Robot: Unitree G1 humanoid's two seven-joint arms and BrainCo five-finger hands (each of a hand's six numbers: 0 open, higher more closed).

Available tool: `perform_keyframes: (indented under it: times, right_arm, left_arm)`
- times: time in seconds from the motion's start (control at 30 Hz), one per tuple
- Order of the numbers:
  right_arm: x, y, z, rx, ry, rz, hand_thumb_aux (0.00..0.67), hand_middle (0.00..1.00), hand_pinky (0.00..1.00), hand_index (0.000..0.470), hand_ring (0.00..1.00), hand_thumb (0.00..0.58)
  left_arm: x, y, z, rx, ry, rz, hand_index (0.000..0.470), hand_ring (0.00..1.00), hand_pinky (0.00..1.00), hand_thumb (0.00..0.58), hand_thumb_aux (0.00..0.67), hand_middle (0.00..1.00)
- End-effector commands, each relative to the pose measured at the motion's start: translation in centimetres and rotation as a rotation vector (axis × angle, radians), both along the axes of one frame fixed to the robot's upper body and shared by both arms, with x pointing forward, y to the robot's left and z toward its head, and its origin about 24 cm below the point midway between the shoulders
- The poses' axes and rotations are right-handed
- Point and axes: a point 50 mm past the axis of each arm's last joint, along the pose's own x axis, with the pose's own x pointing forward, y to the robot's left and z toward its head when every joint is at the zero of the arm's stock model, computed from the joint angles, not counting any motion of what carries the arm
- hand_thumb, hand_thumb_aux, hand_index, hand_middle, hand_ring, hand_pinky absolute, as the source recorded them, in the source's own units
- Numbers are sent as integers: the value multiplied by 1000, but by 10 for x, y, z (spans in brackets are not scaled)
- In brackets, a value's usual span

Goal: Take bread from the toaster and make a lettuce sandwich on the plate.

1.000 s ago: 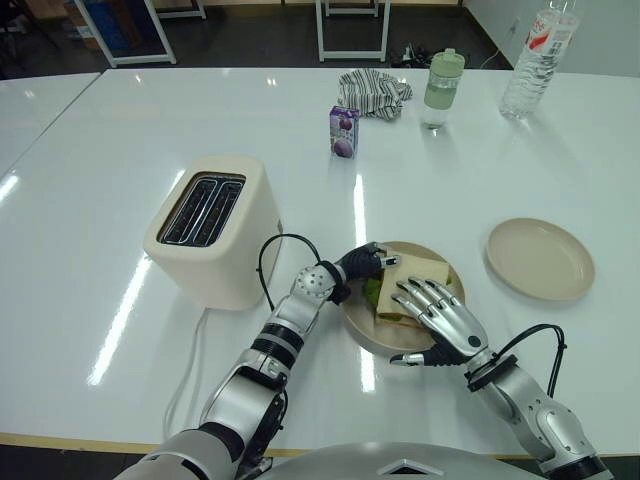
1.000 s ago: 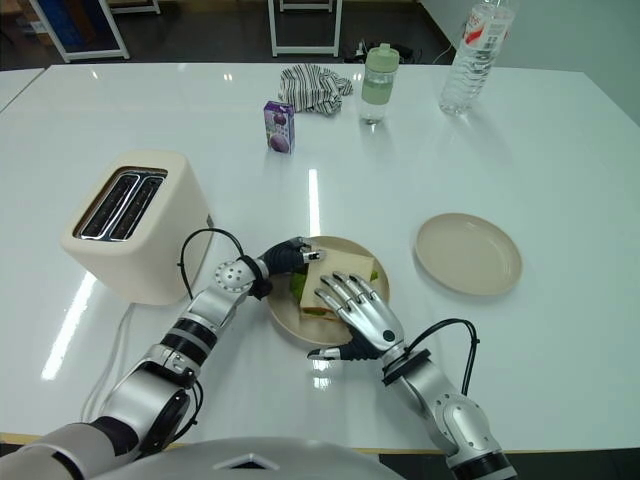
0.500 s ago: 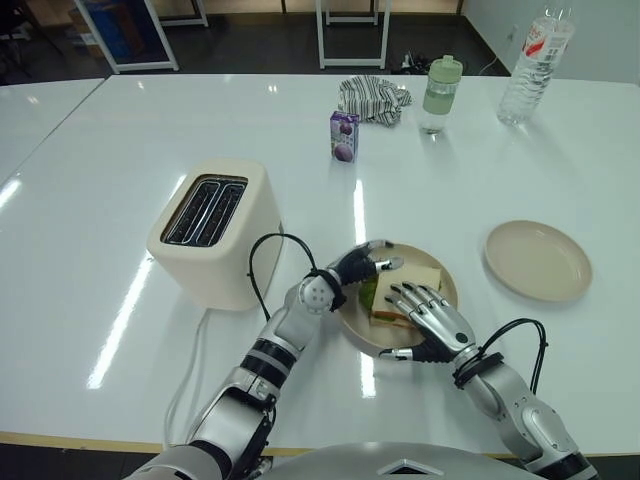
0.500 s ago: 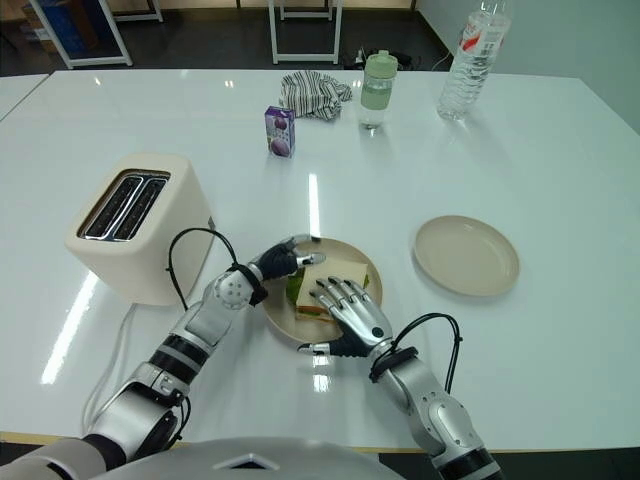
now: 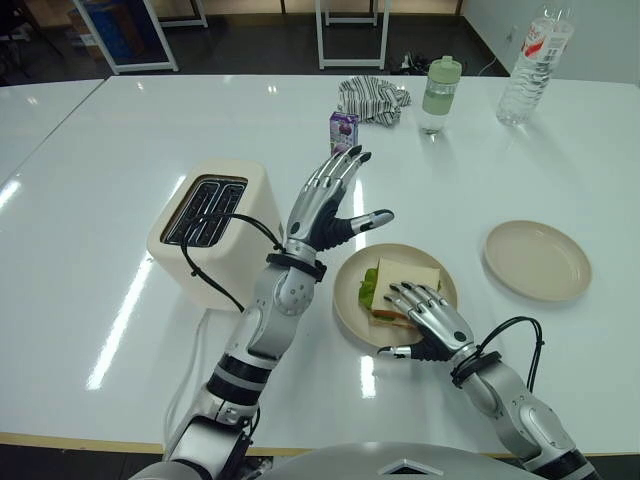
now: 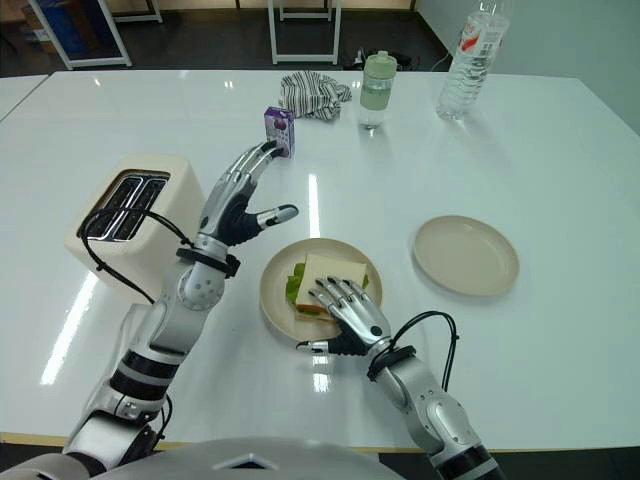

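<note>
A sandwich (image 5: 405, 281) of pale bread with green lettuce sticking out on its left lies on a round beige plate (image 5: 349, 299) near the table's front. My right hand (image 5: 428, 318) rests flat over the sandwich's near edge, fingers spread and holding nothing. My left hand (image 5: 328, 203) is raised well above the table between the plate and the toaster, fingers stretched out and empty. The cream toaster (image 5: 212, 229) stands to the left, its two dark slots showing no bread.
A second, bare beige plate (image 5: 538, 260) sits to the right. At the back are a small purple carton (image 5: 343, 132), a striped cloth (image 5: 372, 96), a green-lidded cup (image 5: 440, 92) and a clear water bottle (image 5: 525, 67). The toaster's white cord (image 5: 192, 368) trails toward the front edge.
My left hand has lifted off the sandwich and risen up, fingers now spread. My right hand has stayed on the sandwich.
</note>
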Motion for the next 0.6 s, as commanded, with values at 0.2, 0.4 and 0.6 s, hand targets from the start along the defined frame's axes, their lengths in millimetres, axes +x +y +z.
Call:
perform_keyframes:
  times: [0.2,0.4,0.6]
  right_arm:
    - [7,-1,28,188,-316,-26,0,0,0,0,0,0]
    - [9,-6,62,330,-585,-39,0,0,0,0,0,0]
    - [2,-34,69,442,-458,-125,670,1000,1000,470,1000,580]
  left_arm:
    - [-3,4,-58,-301,304,-91,0,0,0,0,0,0]
    - [-7,8,-78,-385,335,-110,0,1000,1000,0,0,1000]
    - [-24,32,-64,-308,278,-221,470,1000,1000,580,670,1000]
